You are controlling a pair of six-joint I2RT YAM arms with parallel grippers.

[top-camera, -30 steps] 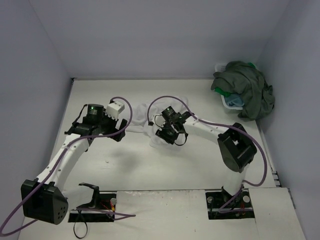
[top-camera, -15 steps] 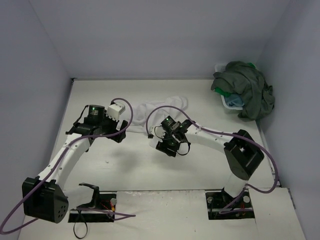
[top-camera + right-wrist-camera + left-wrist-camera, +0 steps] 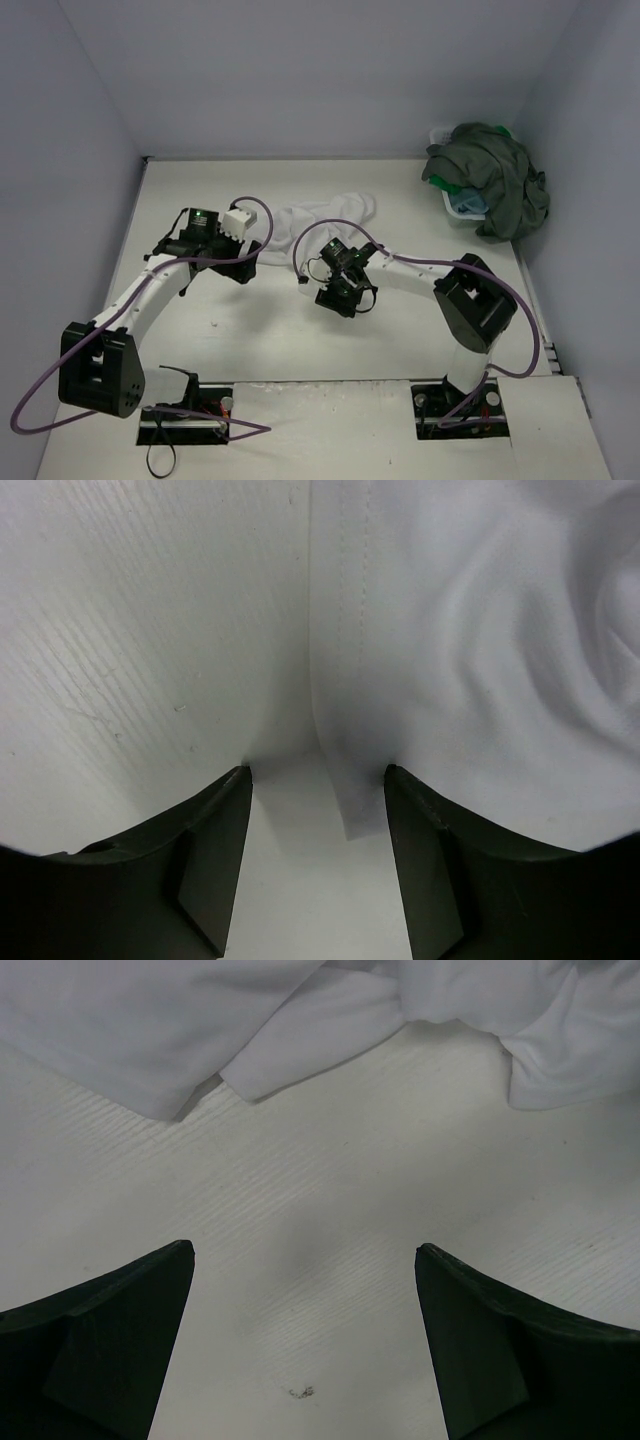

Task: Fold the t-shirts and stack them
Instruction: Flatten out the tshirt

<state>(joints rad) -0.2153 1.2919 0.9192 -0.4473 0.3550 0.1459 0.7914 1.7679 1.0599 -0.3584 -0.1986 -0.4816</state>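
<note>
Left end effector (image 3: 300, 1255) is spread wide over bare table (image 3: 290, 340), just short of the white t-shirt (image 3: 322, 212) edge. Right end effector (image 3: 318, 770) has its fingers apart too, with 1 hem corner of that shirt lying between them, not pinched. The white t-shirt sits crumpled mid-table between the 2 arms. Olive-grey t-shirt (image 3: 497, 175) is heaped over the basket (image 3: 441, 134) in the far right corner. Green shirt (image 3: 447, 183) and light blue shirt (image 3: 468, 203) peek out under it.
</note>
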